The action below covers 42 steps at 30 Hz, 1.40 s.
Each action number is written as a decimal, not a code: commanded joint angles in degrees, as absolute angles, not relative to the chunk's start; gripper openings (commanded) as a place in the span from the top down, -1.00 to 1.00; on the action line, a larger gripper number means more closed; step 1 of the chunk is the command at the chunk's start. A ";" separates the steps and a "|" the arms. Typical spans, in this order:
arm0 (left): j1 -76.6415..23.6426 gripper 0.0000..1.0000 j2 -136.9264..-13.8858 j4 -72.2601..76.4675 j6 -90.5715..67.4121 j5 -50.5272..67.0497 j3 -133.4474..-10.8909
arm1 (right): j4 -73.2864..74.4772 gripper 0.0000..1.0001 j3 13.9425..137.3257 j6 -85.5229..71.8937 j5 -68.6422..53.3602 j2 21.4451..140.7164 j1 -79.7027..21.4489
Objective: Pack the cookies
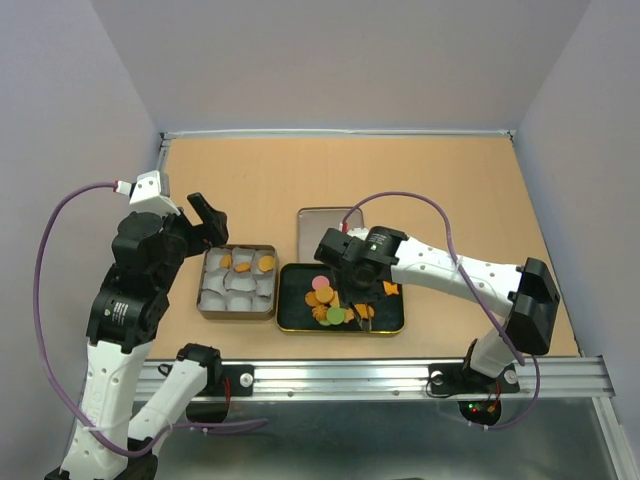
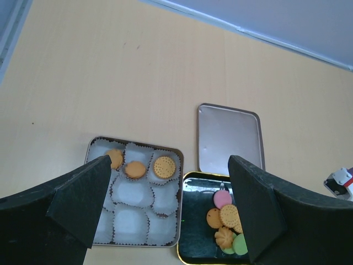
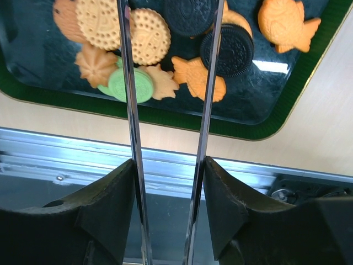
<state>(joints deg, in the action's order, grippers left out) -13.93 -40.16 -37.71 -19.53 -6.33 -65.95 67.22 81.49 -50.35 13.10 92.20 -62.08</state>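
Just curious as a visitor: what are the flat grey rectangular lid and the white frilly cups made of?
The flat grey lid looks like metal, satin finish: raised rim, dull sheen. The white frilly cups look like matte pleated paper, judging by crimped edges.

Top camera overlooks the whole tan wooden tabletop; left wrist views from high, right wrist close; all share the dark green-rimmed tray.

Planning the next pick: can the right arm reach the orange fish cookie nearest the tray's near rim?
Probably yes: the right gripper hovers just above it, jaws apart, and the fish cookie lies uncovered in the tray.
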 commanded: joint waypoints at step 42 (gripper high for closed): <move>-14.33 -0.97 -39.55 -37.09 -17.23 -12.83 -70.49 | 60.12 0.34 136.93 -35.69 -13.26 119.00 -66.44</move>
<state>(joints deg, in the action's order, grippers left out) -13.93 -39.90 -37.89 -18.04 -10.44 -67.16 64.88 132.31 -39.55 -4.29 116.66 -64.82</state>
